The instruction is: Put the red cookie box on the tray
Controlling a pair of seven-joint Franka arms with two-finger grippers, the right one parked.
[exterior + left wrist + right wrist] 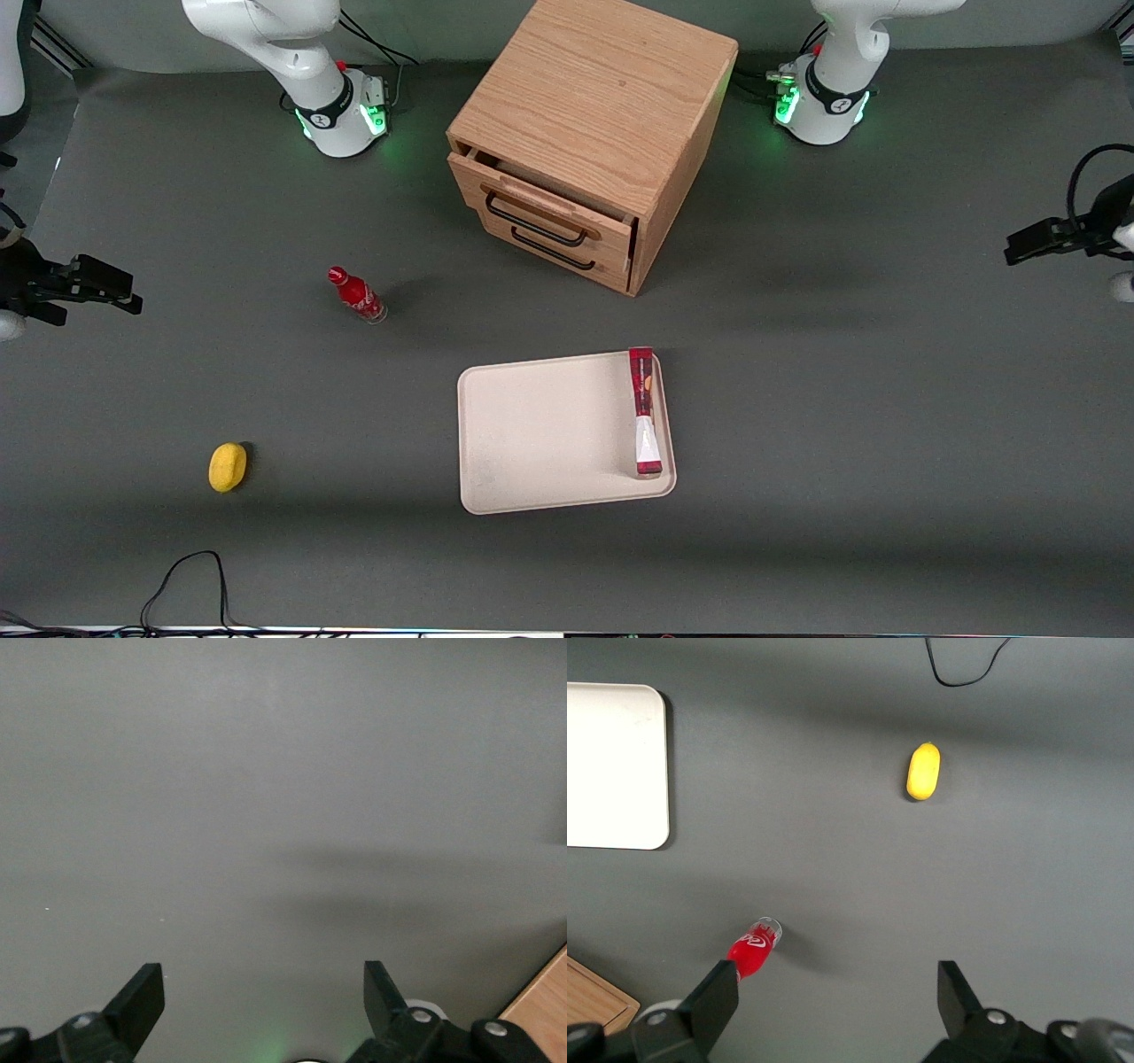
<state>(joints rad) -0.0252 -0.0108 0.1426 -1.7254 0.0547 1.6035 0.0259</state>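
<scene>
Now: slim dark-red cookie box, glossy carton, white end nearer front camera, lies flat on matte beige tray, along tray's edge toward working arm's end. Gripper well apart from both, over bare grey table; fingers spread wide, holding nothing. Wooden drawer cabinet near tray.
</scene>
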